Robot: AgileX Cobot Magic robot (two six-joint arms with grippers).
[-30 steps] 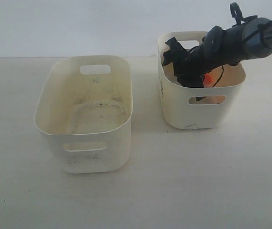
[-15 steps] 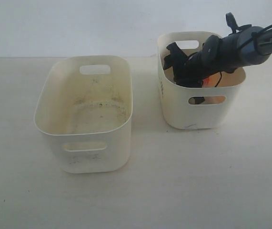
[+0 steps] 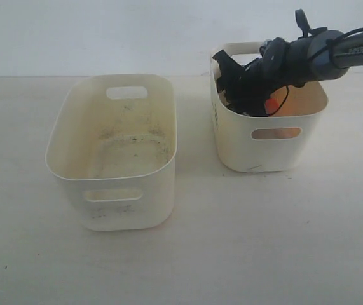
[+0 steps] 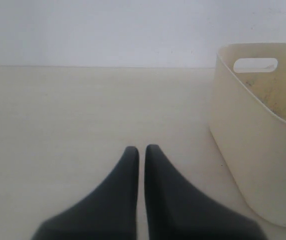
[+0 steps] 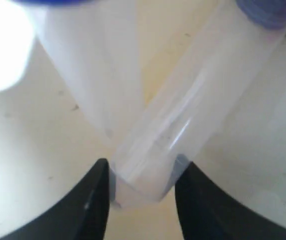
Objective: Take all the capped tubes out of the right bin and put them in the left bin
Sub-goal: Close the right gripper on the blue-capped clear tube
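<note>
In the right wrist view my right gripper is shut on the lower end of a clear capped tube with a blue cap. A second blue-capped tube lies crossed beside it on the yellowish floor. In the exterior view that gripper reaches down inside the right bin, its fingertips hidden by the wall. An orange-red cap shows beside it. The left bin holds no tubes that I can see. My left gripper is shut on nothing, low over the table beside the left bin.
The two bins stand side by side on a pale tabletop, with a gap between them. A white wall runs behind. An orange glow shows through the right bin's front handle slot.
The right arm has risen and drawn slightly toward the left side of the right bin. The orange-red cap sits higher in view. The left bin has not moved.
</note>
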